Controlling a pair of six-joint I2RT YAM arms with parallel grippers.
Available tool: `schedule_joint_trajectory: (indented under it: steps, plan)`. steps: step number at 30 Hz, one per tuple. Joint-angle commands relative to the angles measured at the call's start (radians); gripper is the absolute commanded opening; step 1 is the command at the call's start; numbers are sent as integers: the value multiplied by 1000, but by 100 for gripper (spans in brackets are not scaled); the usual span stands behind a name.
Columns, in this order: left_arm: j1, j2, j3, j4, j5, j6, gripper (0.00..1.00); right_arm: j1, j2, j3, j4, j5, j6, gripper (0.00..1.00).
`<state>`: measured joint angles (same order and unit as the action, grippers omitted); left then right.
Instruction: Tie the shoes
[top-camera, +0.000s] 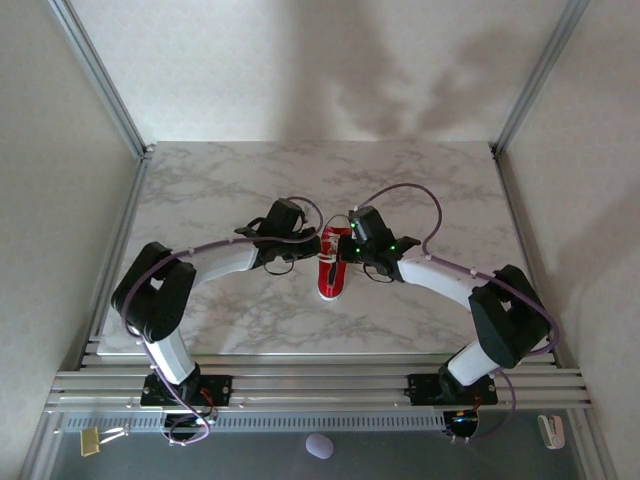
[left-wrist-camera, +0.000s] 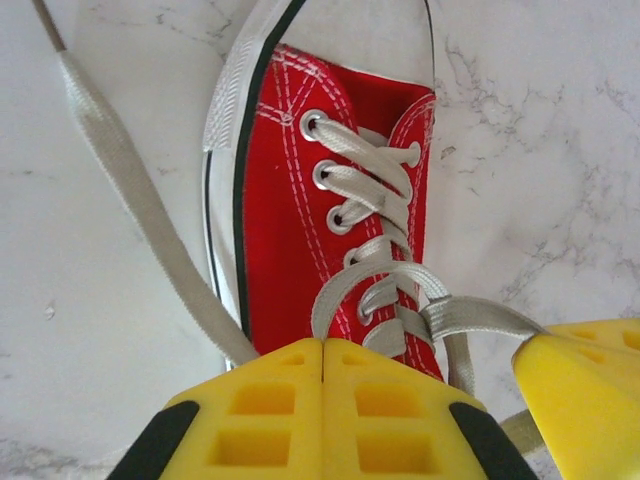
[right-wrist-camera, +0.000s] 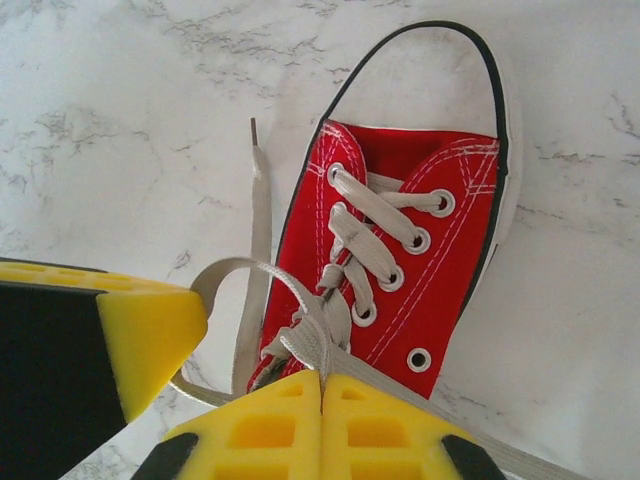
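A small red sneaker with white sole and laces lies mid-table, its heel toward the arms. My left gripper comes in from the shoe's left and my right gripper from its right, both over the upper eyelets. In the left wrist view the left gripper is shut on one end of a lace loop arching over the red sneaker. In the right wrist view the right gripper is shut on a bunched lace strand above the sneaker. A loose lace end trails on the marble.
The white marble tabletop has metal frame posts at the back corners and aluminium rails along the near edge. The right gripper's yellow finger sits close beside the left jaws. A long loose lace lies left of the shoe.
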<state>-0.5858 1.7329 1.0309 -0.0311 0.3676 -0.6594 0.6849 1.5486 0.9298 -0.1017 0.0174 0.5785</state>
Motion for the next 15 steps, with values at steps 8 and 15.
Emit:
schedule_joint_trajectory:
  steps: [8,15]
  plan:
    - [-29,-85,-137,23,-40,-150,3,-5,44,76,-38,-61,-123,0]
    - [-53,-95,-217,113,-37,-246,4,2,54,84,-42,-74,-145,0]
